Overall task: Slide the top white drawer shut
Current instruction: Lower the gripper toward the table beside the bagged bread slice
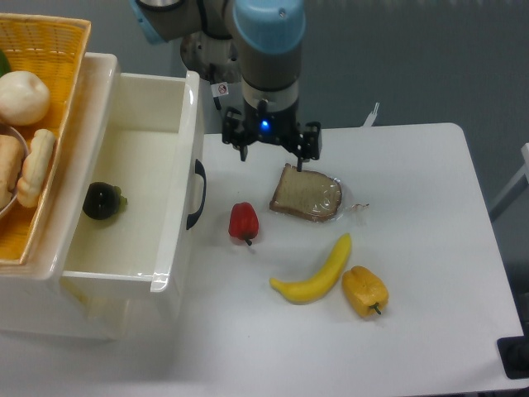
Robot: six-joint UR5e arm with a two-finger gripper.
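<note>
Drawer (pixel 124 165), top and white, stood pulled well out at the table's left, an eggplant (pixel 102 201) inside, its black handle (pixel 196 194) facing right; the gripper (pixel 271 153) hung spread wide and empty above the bread slice (pixel 307 197); a glancing push might skid off the glossy front, or nudge the red pepper (pixel 243 222).

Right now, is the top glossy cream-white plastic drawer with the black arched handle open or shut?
Open. The top white drawer is pulled far out of the cabinet, its inside exposed, with a dark round item lying in it.
</note>
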